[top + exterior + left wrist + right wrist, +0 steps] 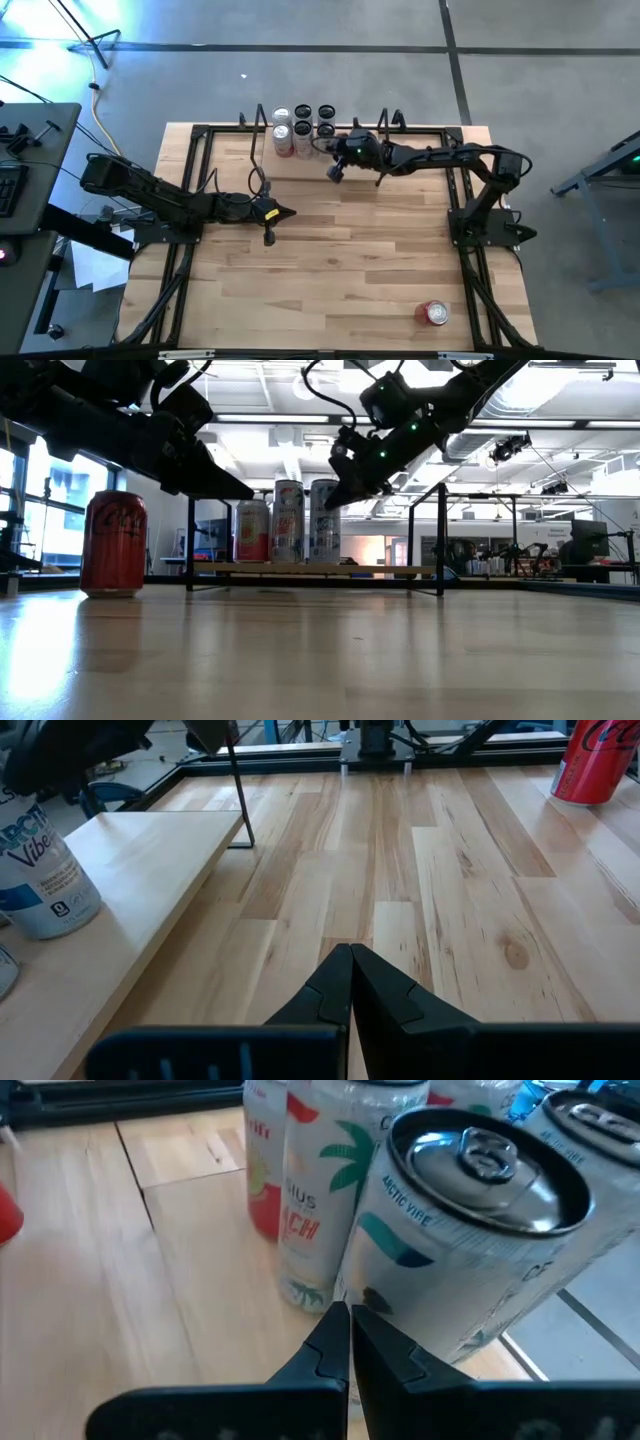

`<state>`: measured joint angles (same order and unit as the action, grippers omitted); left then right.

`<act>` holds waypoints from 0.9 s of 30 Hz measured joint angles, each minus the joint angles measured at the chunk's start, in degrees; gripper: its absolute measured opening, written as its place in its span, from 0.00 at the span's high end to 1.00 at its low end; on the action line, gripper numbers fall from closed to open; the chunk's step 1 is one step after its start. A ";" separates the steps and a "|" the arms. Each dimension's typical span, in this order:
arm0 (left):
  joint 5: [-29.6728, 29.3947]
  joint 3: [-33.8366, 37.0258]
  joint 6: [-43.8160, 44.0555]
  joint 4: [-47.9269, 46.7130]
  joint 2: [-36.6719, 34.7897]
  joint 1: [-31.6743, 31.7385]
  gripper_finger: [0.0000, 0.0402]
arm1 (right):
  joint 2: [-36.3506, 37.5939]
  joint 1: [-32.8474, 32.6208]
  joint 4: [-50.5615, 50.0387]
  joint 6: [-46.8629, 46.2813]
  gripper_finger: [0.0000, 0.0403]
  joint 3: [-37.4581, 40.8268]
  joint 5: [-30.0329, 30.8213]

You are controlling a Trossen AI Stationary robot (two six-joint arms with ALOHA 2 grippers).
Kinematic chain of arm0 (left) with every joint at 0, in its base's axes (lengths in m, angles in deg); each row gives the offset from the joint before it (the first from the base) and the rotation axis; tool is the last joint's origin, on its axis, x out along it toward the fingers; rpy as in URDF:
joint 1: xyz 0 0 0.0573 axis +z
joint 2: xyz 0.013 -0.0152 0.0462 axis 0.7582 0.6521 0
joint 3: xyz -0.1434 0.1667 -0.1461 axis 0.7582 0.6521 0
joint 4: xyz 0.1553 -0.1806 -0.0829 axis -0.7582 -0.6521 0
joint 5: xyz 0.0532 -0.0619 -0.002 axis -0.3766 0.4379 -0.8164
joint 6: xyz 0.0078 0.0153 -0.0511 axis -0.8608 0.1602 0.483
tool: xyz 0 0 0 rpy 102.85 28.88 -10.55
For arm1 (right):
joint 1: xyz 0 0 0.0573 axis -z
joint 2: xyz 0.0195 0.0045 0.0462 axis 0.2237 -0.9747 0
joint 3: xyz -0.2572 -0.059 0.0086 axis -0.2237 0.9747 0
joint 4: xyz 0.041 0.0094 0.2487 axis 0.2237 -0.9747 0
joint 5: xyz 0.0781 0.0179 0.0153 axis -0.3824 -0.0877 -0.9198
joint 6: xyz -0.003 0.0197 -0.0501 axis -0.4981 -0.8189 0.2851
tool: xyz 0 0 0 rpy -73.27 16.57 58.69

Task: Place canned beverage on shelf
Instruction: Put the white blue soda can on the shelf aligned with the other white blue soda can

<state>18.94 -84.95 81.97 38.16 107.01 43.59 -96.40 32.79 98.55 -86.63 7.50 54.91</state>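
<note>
The shelf (300, 168), a low light-wood plank with a black rod (440, 540) at each end, stands at the table's far side. Several cans (303, 130) stand upright on its far left part, among them a white Arctic Vibe can (470, 1230). A red cola can (433, 313) stands upright on the tabletop near the front right; it also shows in the low view (113, 543). My right gripper (336, 173) is shut and empty, just above the shelf on the near side of the cans. My left gripper (268, 238) is shut and empty over the table's middle left.
Black frame rails (190, 200) run along the table's left, right and far sides. The shelf's right part (365, 170) is bare wood. Bare tabletop (340, 270) lies between the shelf and the red can.
</note>
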 joint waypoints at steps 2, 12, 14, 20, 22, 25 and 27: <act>0.00 0.00 0.00 0.00 0.00 0.00 1.00 | 0.00 0.10 0.72 -0.09 1.00 0.00 0.02; 0.00 0.00 0.02 0.00 0.00 0.02 1.00 | 0.13 -0.49 -0.05 0.73 1.00 0.00 -3.54; 0.00 0.00 0.00 0.00 0.00 0.00 1.00 | 0.13 -0.71 -1.88 1.80 1.00 0.00 -4.18; 0.00 0.00 0.02 -0.02 0.00 0.02 1.00 | 0.07 0.61 -2.08 1.83 1.00 0.00 -2.91; 0.00 0.00 0.02 -0.01 0.00 0.02 1.00 | 0.07 1.20 -1.41 1.81 1.00 0.00 -2.78; 0.00 0.00 0.04 -0.02 0.00 0.02 1.00 | 0.04 2.04 -0.87 1.74 1.00 0.00 -3.12; 0.00 0.00 0.02 -0.01 0.00 0.02 1.00 | 0.02 2.58 -0.87 1.19 1.00 0.00 -3.09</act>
<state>18.94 -84.95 81.99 38.15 107.01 43.61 -96.38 35.37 97.68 -85.45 7.50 51.81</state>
